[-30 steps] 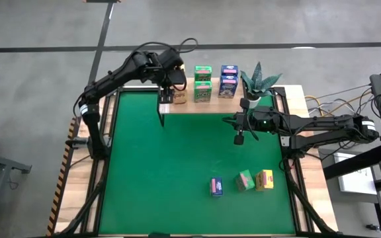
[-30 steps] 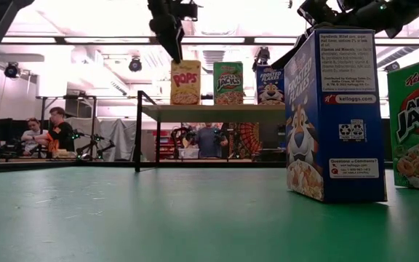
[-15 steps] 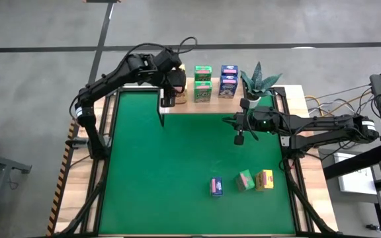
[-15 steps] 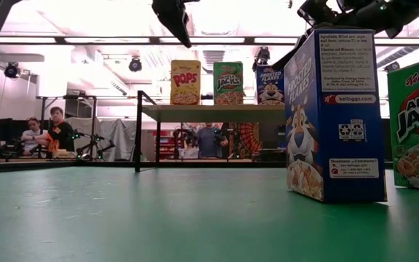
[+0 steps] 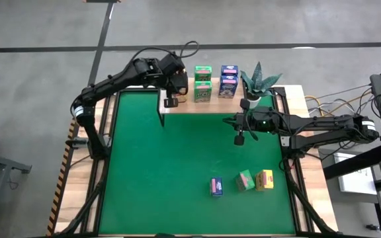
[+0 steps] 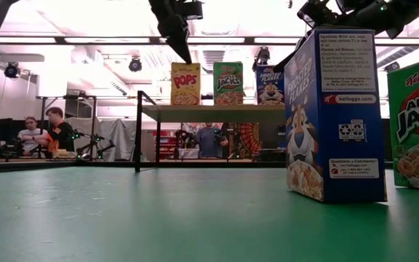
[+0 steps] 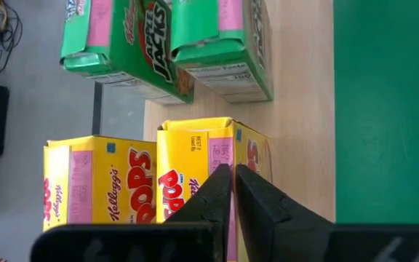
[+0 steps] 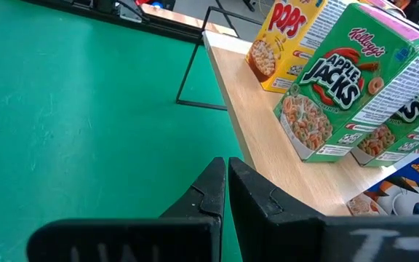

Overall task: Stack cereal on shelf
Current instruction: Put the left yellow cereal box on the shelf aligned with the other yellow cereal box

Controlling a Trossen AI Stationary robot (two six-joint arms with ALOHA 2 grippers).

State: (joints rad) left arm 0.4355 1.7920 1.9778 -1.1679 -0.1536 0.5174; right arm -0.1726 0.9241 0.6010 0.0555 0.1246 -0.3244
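Note:
The shelf (image 5: 256, 106) stands along the green mat's far edge. On it stand two yellow boxes (image 7: 100, 182), two green boxes (image 5: 203, 82) and two blue boxes (image 5: 228, 80). A blue box (image 5: 216, 186), a green box (image 5: 245, 180) and a yellow box (image 5: 264, 179) stand on the mat near its front right. My left gripper (image 5: 170, 101) is shut and empty over the shelf's left end, its tips by the nearer yellow box (image 7: 195, 145). My right gripper (image 5: 239, 139) is shut and empty above the mat, in front of the shelf. My left gripper points down with shut fingers (image 7: 220, 189) at the top of the nearer yellow box (image 6: 185, 69). I cannot tell whether they touch it.
A potted spiky plant (image 5: 260, 80) stands at the shelf's right end. The shelf's thin black legs (image 6: 137, 131) stand on the mat at its left end. The mat (image 5: 177, 158) is bare in the middle and on the left.
My left gripper has shut by the yellow boxes. The boxes have kept still.

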